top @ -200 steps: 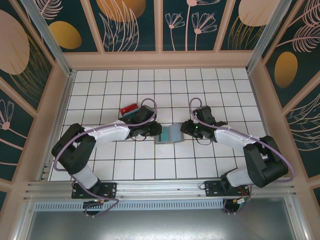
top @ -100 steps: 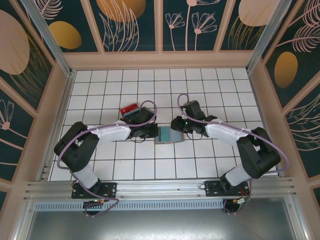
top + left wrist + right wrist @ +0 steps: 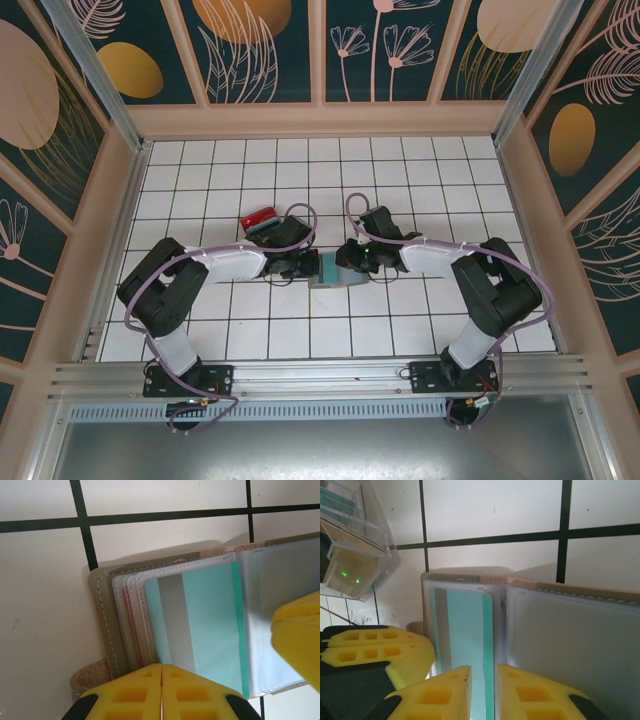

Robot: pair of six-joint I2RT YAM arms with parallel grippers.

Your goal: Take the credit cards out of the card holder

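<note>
Your left gripper [image 3: 161, 674] is closed at the card holder [image 3: 331, 277], frame centre. Right gripper [image 3: 483, 674] nearly closed over the teal card [image 3: 210, 620]; grip unconfirmed. Loose cards [image 3: 261, 219] lie upper left; more remain.

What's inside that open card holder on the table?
A teal card sits in the top clear sleeve of the card holder. More sleeves lie stacked beneath it; whatever they hold is covered.

a boxed-in lab test cell (not a home): white gridded floor [image 3: 250, 335], floral wall panels [image 3: 265, 50], aluminium rail [image 3: 320, 375].
</note>
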